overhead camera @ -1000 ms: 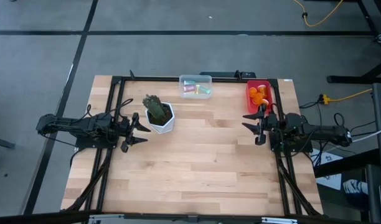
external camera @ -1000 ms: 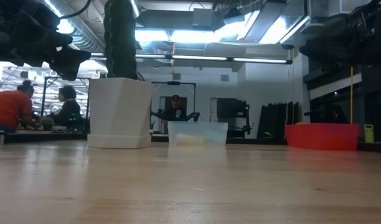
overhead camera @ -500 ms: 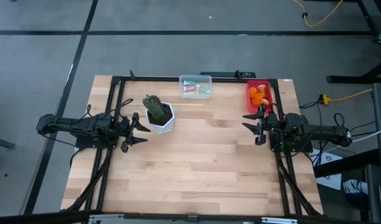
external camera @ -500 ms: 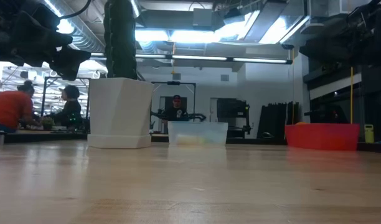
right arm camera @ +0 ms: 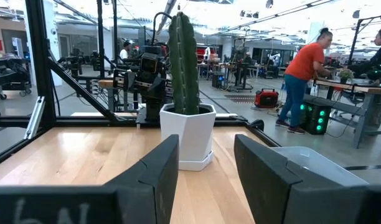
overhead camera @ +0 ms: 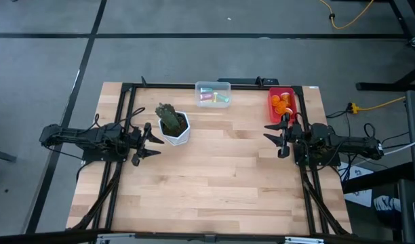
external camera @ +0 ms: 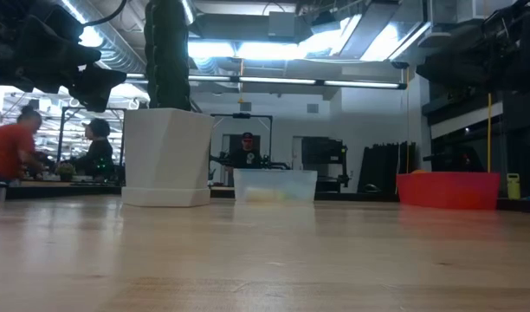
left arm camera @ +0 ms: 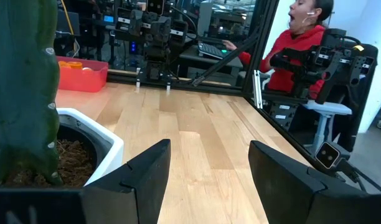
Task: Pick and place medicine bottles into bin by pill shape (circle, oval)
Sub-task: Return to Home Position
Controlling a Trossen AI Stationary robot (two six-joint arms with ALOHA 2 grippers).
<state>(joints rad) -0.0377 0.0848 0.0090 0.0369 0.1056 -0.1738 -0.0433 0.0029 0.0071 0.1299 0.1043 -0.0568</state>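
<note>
Grey floor, dark lines across it; bright ceiling lights — people at work beyond

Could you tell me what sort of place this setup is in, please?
Probably a robotics lab or workshop: another dark arm stands beyond the table, people work at benches, and strip lights hang from an open ceiling.

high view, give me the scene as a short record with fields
left pincer: open, empty, at the left edge of the table, beside the white pot
right pincer: open, empty, at the right edge, near the red bin
pale bin: far edge, middle; holds green and pink bottles
red bin: far right corner; holds orange bottles
loose bottles: none visible outside the bins
</note>
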